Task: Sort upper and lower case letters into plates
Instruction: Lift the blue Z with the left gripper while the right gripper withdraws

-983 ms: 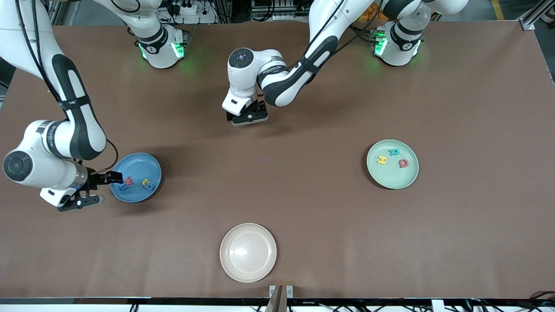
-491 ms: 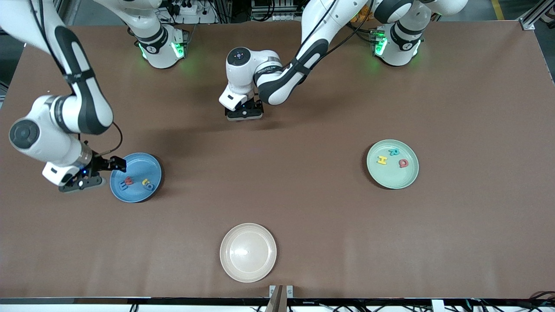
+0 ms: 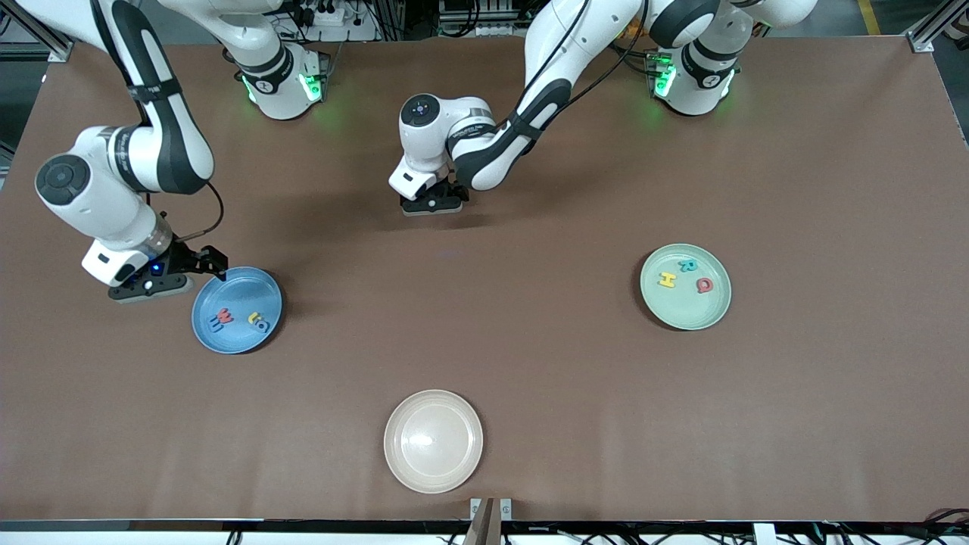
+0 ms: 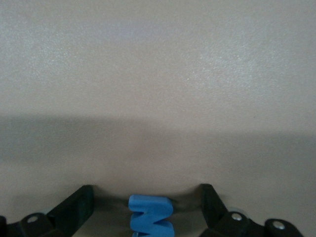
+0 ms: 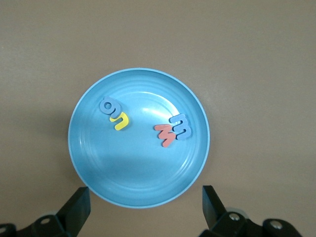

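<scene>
The left gripper (image 3: pixel 431 203), low over the table (image 3: pixel 530 363), has open fingers (image 4: pixel 74 207) flanking a blue letter (image 4: pixel 150 217). The right gripper (image 3: pixel 198 265) hangs open and empty over the blue plate (image 5: pixel 138 187).

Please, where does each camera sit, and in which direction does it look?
Front: high across the table, facing both arms; left gripper low over bare table, right gripper over the blue plate's edge.
Left wrist: on the left arm, looking down at bare table; its open jaws flank a blue letter.
Right wrist: on the right arm, looking down into the blue plate; its open jaws show.
Shared: front and right wrist both show the blue plate.
</scene>
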